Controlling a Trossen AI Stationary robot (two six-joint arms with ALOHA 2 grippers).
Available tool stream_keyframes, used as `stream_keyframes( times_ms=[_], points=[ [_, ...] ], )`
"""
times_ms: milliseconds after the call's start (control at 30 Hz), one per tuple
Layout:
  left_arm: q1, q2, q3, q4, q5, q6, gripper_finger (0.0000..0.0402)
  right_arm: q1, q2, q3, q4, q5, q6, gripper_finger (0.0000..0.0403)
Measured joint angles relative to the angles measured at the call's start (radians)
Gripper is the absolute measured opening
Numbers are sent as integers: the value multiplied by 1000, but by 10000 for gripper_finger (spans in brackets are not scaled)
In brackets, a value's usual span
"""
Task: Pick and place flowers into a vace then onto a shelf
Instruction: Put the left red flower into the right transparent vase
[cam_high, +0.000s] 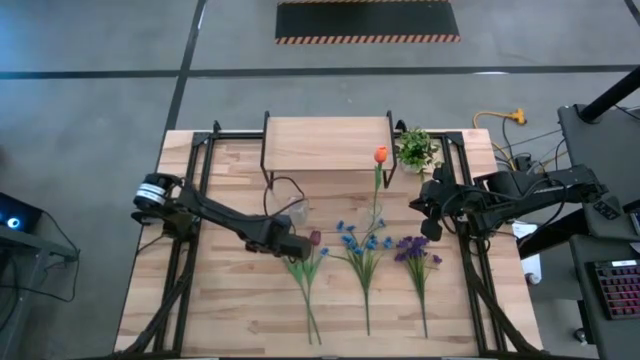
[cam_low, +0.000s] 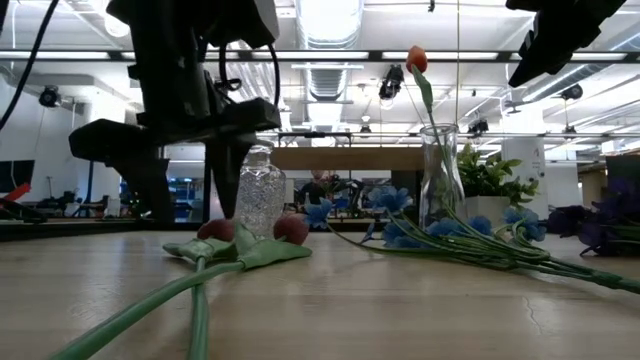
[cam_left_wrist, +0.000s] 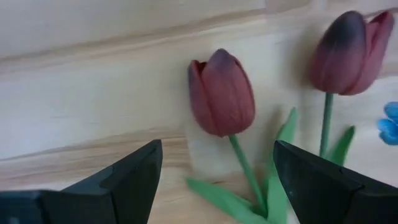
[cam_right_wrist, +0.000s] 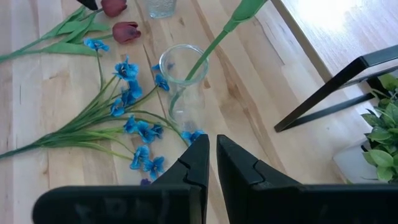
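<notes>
We bring the left gripper (cam_left_wrist: 214, 180) over the dark red tulips, fingers spread wide.

To do this step well, we judge we should come down on the green stem just under the nearer tulip (cam_left_wrist: 222, 92), not on the soft bloom, and keep the second tulip (cam_left_wrist: 349, 45) outside the fingers so only one flower comes up. Both lie flat on the table (cam_high: 230, 320), near a textured glass bottle (cam_low: 259, 194) whose contents we cannot tell. The clear vase (cam_right_wrist: 184, 82) holds one orange tulip (cam_high: 380, 155). The blue bunch (cam_high: 361, 242) and the purple bunch (cam_high: 415, 250) lie on the boards. The shelf (cam_high: 325, 143) carries nothing. The right gripper (cam_right_wrist: 212, 155) waits to the right of the vase, fingers nearly together and holding nothing.
</notes>
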Motion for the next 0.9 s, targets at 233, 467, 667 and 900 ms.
stream_keyframes(
  times_ms=[233, 467, 667, 900],
  points=[
    [0, 14, -3, 29, 3, -19, 289, 0, 0, 0, -1, 0, -3, 22],
    [0, 61, -2, 86, 38, -43, 289, 0, 1, 0, 0, 0, -3, 22],
    [0, 74, 4, 87, 50, -38, 289, 0, 0, 0, 0, 0, -3, 22],
    [-1, 71, 1, 80, 55, 37, 289, 0, 0, 0, 0, 0, -3, 22]
  ],
)
